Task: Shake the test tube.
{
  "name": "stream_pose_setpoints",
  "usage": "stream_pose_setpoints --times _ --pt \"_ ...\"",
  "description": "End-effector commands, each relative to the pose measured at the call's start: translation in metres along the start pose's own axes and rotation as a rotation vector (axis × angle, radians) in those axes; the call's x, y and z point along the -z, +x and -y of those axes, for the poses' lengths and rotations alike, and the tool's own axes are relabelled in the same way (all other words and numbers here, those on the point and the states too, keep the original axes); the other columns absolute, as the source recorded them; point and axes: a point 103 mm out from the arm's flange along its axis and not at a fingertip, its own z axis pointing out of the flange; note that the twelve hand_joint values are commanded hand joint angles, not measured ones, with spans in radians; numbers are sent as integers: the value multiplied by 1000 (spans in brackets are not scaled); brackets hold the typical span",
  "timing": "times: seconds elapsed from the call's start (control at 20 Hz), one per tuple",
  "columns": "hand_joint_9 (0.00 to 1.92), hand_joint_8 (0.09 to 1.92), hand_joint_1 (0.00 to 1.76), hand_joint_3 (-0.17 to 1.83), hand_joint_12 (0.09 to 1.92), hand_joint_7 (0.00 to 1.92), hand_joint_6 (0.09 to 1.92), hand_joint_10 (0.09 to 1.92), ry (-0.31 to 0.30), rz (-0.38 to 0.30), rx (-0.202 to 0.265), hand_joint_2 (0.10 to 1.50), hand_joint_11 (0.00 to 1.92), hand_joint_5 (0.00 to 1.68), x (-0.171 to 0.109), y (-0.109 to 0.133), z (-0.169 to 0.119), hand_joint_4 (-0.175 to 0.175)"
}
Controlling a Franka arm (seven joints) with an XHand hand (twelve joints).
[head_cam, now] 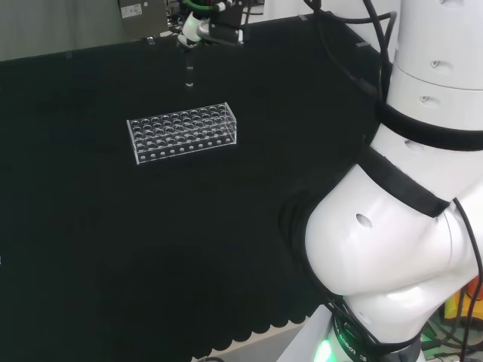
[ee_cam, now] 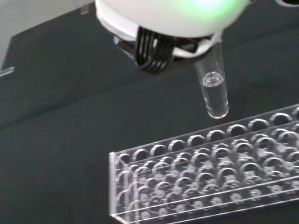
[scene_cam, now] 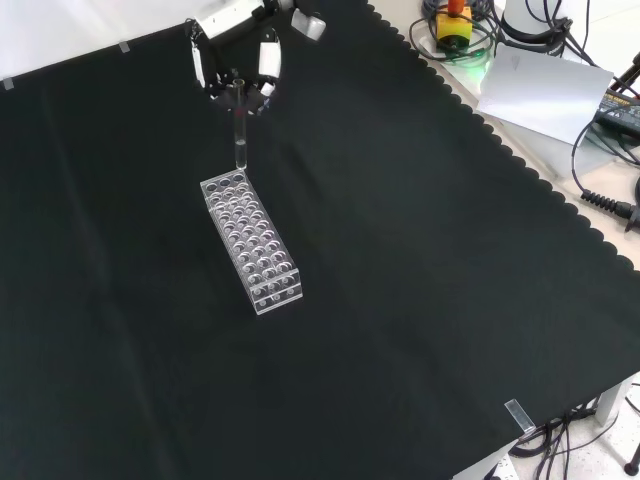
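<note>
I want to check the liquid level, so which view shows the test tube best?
The wrist view: the test tube is close, with clear liquid in its rounded bottom, above the rack. In the front view it is a thin line below the hand. In the head view it is barely visible.

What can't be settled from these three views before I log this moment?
- Grip on the test tube: in the wrist view the blurred white hand covers the tube's top, so the contact is hidden.
- Hand in the head view: too small and far off to read its fingers.
- Rack: its right end is cut off by the wrist view's edge.
</note>
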Motion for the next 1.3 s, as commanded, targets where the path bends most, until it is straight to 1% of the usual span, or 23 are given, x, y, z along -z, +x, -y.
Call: stream_pose_setpoints --times 0.05,0.2,0.35,0.45,0.6,0.75,0.9,1.0,1.3 --pt "1623 498 1231 582 850 1706 485 582 22 -37 107 673 1303 1350 -6 60 2 -175" --pt "1624 497 1231 583 849 1707 485 582 27 -56 152 673 1303 1350 -7 84 4 -175" --pt "1624 496 1231 583 849 1707 484 582 29 -68 181 672 1304 1351 -7 100 8 -175" --pt "1624 495 1231 584 848 1707 484 583 28 -68 191 672 1304 1351 -6 104 10 -175" --pt "1623 494 1231 585 848 1708 483 583 22 -60 179 672 1304 1351 -4 97 10 -175" --pt "1623 493 1231 585 847 1708 483 583 11 -41 143 671 1304 1352 1 76 10 -175" --pt "1623 492 1231 586 846 1708 483 583 -3 -2 89 671 1304 1352 8 43 10 -175" --pt "1623 491 1231 586 846 1708 482 583 -11 21 44 671 1303 1352 13 15 10 -175" --pt "1623 489 1231 587 845 1708 482 584 -57 65 -119 670 1302 1353 37 -68 14 -175"
